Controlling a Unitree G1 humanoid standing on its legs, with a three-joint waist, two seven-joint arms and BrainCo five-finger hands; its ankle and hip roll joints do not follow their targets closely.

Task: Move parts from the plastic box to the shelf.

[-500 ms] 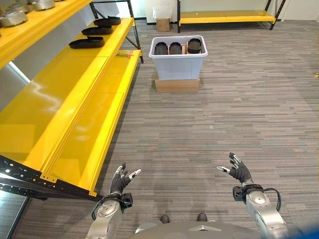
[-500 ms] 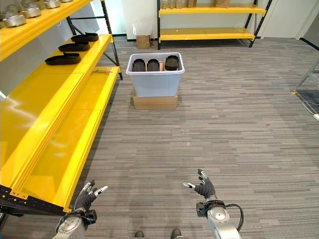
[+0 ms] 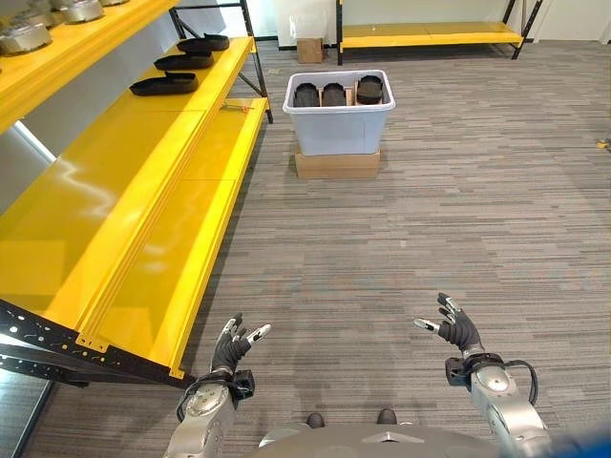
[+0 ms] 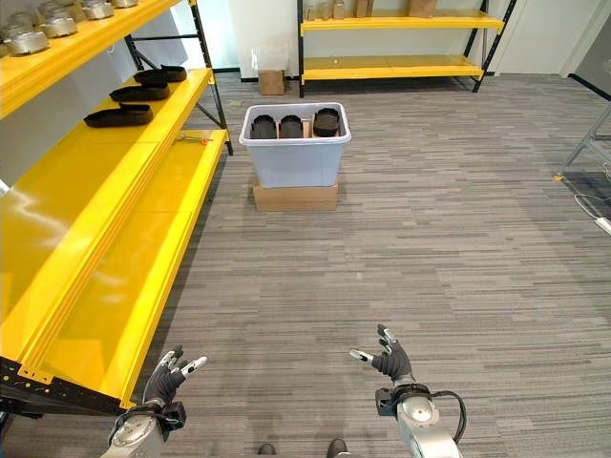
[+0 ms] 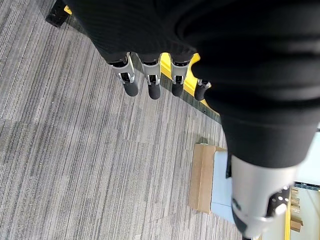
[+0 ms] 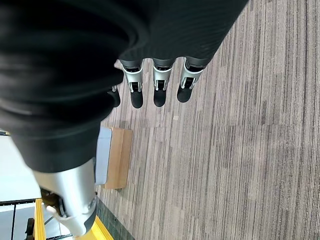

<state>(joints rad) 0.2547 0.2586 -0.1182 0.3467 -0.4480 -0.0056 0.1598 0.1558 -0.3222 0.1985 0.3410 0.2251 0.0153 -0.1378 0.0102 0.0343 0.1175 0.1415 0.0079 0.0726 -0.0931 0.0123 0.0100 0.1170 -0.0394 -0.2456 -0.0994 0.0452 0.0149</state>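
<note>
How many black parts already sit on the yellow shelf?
3, in a row on the far end of the shelf: nearest, middle, farthest. More remain in the plastic box.

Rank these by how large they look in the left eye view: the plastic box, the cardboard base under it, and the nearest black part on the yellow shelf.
1. plastic box
2. cardboard base
3. nearest black part on the yellow shelf

The base and the part look close in size, and they lie at different distances, so that order is unsure.

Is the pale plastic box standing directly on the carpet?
No, the pale plastic box stands on a flat brown cardboard box that lies on the grey carpet.
</note>
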